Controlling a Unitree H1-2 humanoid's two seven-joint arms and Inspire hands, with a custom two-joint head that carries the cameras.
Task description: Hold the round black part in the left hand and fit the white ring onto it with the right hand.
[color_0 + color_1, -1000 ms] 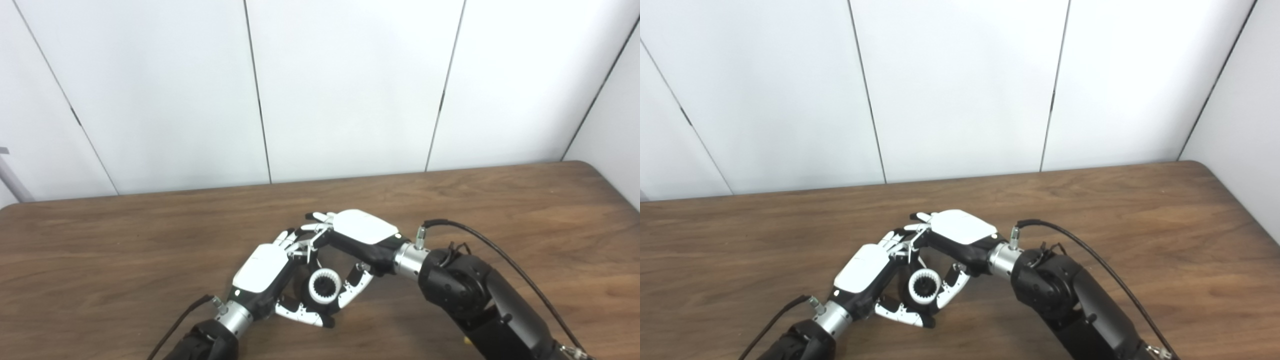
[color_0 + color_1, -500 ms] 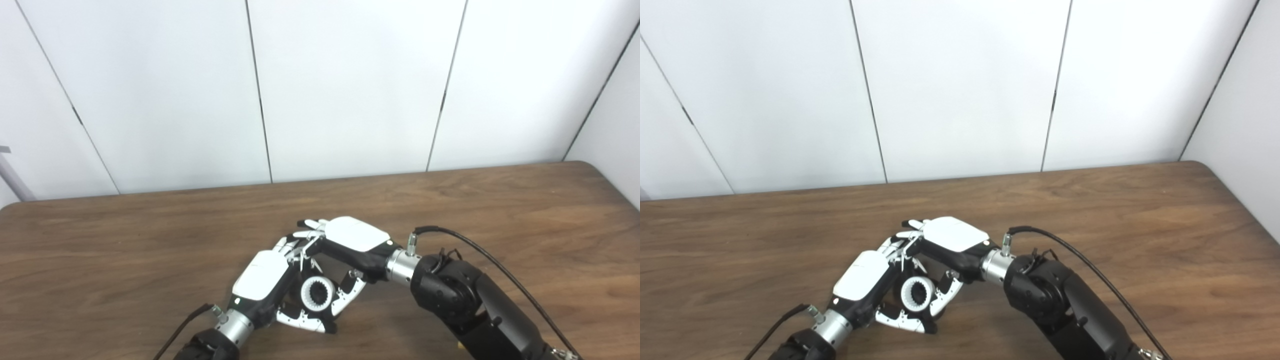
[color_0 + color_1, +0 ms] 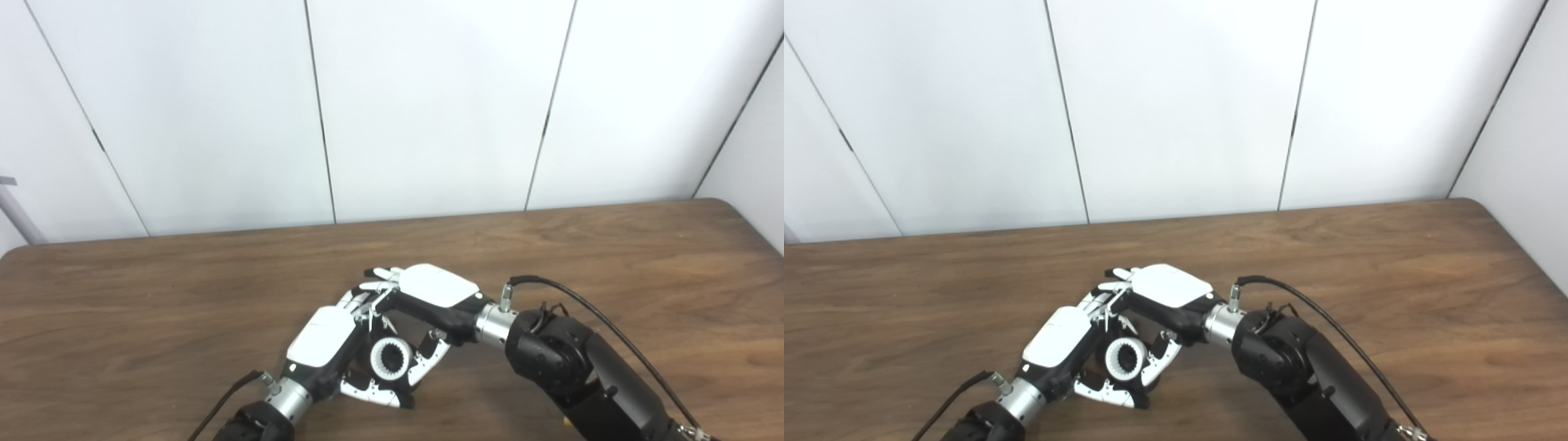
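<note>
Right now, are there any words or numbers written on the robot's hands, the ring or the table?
None: no word, number or sign can be read on the left hand, the right hand, the white ring, the table or the wall panels.

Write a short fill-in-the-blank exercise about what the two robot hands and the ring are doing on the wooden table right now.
1. The toothed white ring sits between the two ____.
2. The white-backed left hand and right hand work above a brown ____ table.
3. The ring's teeth line its ____ edge.
4. The right hand's fingers reach over the ____ hand.

Missing words: hands; wooden; inner; left
</note>
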